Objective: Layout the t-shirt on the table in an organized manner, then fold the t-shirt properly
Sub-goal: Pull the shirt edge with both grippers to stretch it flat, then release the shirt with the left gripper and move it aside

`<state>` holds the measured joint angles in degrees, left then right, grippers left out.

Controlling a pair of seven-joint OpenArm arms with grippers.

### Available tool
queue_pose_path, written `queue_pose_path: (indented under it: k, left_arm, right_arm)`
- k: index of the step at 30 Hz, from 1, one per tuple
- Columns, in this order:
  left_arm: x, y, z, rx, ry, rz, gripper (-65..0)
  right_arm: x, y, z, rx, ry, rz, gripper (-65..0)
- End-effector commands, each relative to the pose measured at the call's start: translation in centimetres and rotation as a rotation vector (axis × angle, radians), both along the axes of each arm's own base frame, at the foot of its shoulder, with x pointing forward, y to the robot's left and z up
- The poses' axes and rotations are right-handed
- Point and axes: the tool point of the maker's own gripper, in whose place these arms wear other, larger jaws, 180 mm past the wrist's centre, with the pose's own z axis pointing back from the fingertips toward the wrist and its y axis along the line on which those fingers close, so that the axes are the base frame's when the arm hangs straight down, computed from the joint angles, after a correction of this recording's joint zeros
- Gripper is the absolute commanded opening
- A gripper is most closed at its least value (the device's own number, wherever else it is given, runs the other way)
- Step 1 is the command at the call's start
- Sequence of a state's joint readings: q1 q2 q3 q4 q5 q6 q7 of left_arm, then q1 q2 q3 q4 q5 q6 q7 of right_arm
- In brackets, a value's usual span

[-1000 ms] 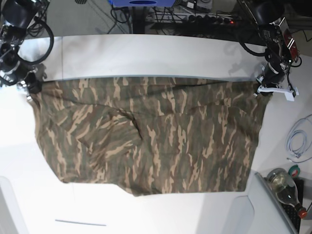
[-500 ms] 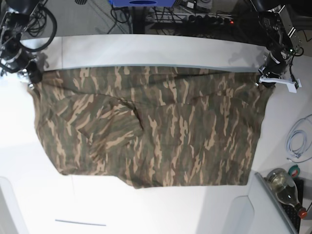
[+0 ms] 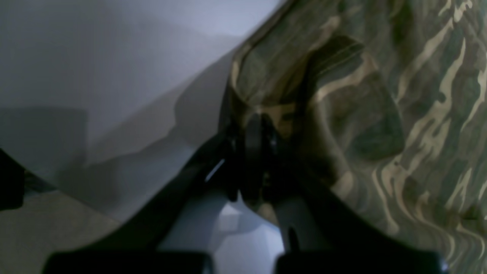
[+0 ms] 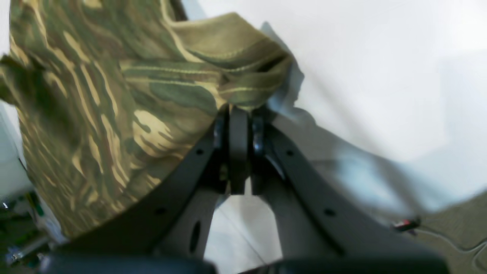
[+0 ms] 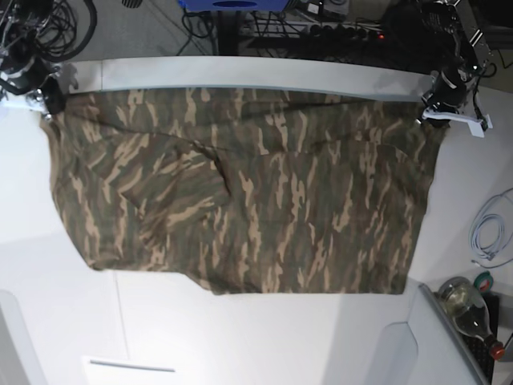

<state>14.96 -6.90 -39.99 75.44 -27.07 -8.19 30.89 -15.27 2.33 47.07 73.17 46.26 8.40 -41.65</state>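
Observation:
The camouflage t-shirt [image 5: 256,192] lies spread wide on the white table [image 5: 240,345], with a crease left of its middle. My left gripper [image 5: 434,113] is shut on the shirt's far right corner. In the left wrist view its closed fingertips [image 3: 258,123] pinch a fold of the t-shirt [image 3: 380,95] above the table [image 3: 95,57]. My right gripper [image 5: 50,101] is shut on the far left corner. The right wrist view shows the hemmed edge of the t-shirt [image 4: 95,95] bunched at the closed gripper [image 4: 237,112], the table [image 4: 380,57] behind it.
A glass bottle [image 5: 469,309] lies at the front right beside a tape roll [image 5: 485,281]. A coiled white cable [image 5: 489,233] sits at the right edge. Cables and a power strip [image 5: 321,32] run behind the table's far edge.
Both grippers have drawn the shirt's upper edge toward the table's far edge. The whole shirt has slid that way and its top edge is now straighter.

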Motion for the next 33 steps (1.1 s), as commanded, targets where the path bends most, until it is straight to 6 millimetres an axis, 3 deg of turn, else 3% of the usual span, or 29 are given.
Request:
queue_pose_path:
  k: [1, 16, 20, 21, 25, 28, 30, 33]
  left_arm:
    - [0.2, 1.3, 1.1, 0.051, -0.033, 0.02, -65.0]
    - [-0.5, 0.6, 2.3, 0.073, -0.049, 0.001, -65.0]
    - [-0.6, 0.6, 2.2, 0.072, -0.045, 0.004, -65.0]
    - [-0.7, 0.6, 2.1, 0.071, -0.042, 0.004, -63.0]
    - [-0.8, 0.6, 2.0, 0.068, -0.039, 0.006, -34.4]
    - [-0.8, 0.6, 2.0, 0.069, -0.039, 0.005, -17.9]
    - [-1.3, 0.7, 2.1, 0.075, -0.036, 0.005, -12.2]
    - [-1.6, 1.8, 2.9, 0.096, -0.046, 0.03, -12.0]
  right_arm:
    - [0.0, -2.7, 1.1, -0.075, -0.02, -0.037, -65.0]
    - [-0.9, -2.8, 0.8, -0.076, 0.001, -0.039, -64.4]
    - [-0.9, -2.8, 0.8, -0.077, 0.0, -0.04, -52.2]
    - [-0.9, -2.8, 0.8, -0.078, -0.001, -0.041, -47.7]
    - [-0.9, -3.0, 0.9, -0.082, -0.003, -0.046, -33.9]
    - [-1.0, -3.1, 0.9, -0.084, -0.004, -0.049, -27.9]
    - [-1.0, -3.1, 0.9, -0.084, -0.003, -0.048, -26.3]
    - [-1.1, -3.0, 0.9, -0.082, -0.001, -0.044, -26.1]
